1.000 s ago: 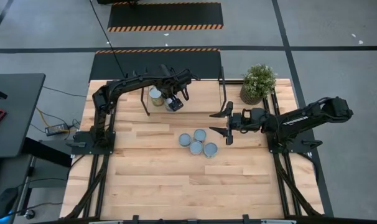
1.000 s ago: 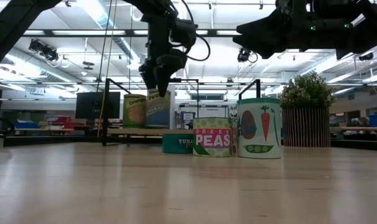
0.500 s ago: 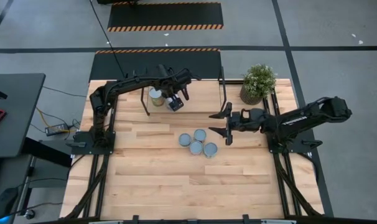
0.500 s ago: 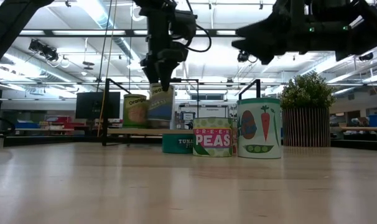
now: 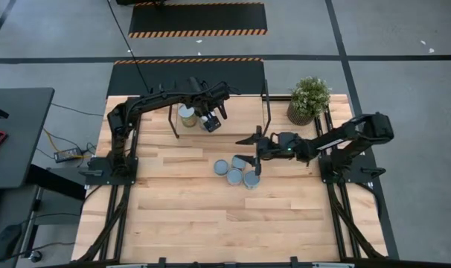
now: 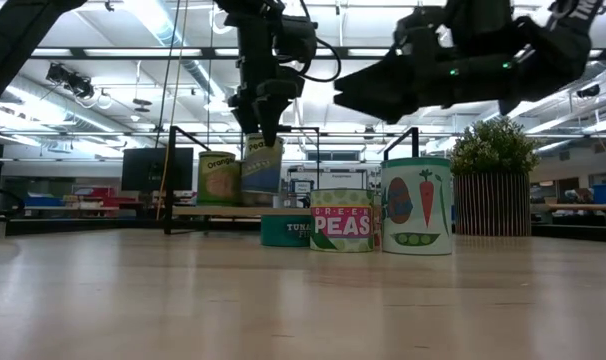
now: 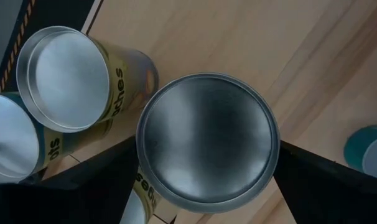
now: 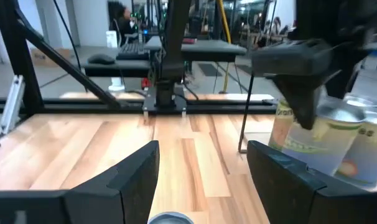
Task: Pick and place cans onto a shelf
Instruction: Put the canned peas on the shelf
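My left gripper is shut on a can with a silvery top, held over the shelf at the table's far side. Three more cans stand beside it; the low view shows one upright on the shelf board. Several cans stand grouped mid-table, among them a peas can. My right gripper hovers open and level above that group, touching nothing. My left gripper pinches the can's side wall just below its top rim, one finger on each of two opposite sides. The fingers come steeply from above. The can hangs tilted, its bottom clear of the shelf board.
A potted plant stands at the far right of the table. The shelf's black posts rise near the far edge. The near half of the table is bare wood.
My right gripper has moved toward the table's left and a little down, from beside the grouped cans to above them, staying open. The can in my left gripper has tipped slightly and its bottom sits a bit higher over the shelf.
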### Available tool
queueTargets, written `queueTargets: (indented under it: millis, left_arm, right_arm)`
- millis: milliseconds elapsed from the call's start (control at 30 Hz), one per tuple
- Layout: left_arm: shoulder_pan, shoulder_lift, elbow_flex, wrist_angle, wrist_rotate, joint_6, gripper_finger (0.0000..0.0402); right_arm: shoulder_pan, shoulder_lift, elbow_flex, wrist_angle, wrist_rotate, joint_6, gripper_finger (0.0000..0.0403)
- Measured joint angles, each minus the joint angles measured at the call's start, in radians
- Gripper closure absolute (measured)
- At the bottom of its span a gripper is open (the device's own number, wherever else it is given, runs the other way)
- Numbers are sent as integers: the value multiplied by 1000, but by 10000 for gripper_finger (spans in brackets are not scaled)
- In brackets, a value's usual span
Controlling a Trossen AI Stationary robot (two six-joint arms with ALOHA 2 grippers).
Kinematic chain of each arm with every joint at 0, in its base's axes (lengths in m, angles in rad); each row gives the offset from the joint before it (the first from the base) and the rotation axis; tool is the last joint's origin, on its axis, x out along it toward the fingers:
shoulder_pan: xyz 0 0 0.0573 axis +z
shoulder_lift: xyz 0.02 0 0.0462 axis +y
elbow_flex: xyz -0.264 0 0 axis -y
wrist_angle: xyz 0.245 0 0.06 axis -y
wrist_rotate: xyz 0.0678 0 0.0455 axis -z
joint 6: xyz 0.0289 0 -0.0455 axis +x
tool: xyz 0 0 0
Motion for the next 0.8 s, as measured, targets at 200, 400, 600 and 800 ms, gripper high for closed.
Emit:
queueTargets:
  millis: [200, 400, 600, 800]
  left_arm:
    - [0, 0, -18, 25, 0, -6, 46]
    - [0, 2, -81, 35, 0, 5, 47]
    - [-5, 2, -87, 30, 11, 74, 47]
    - [-27, 2, -87, 72, 22, 156, 47]
  right_arm:
    - [-1, 61, 45, -23, 0, -14, 153]
    - [-1, 31, 45, -63, 4, -24, 153]
    - [-1, 2, 45, -95, 5, -34, 153]
    - [-1, -10, 45, -128, 5, -36, 153]
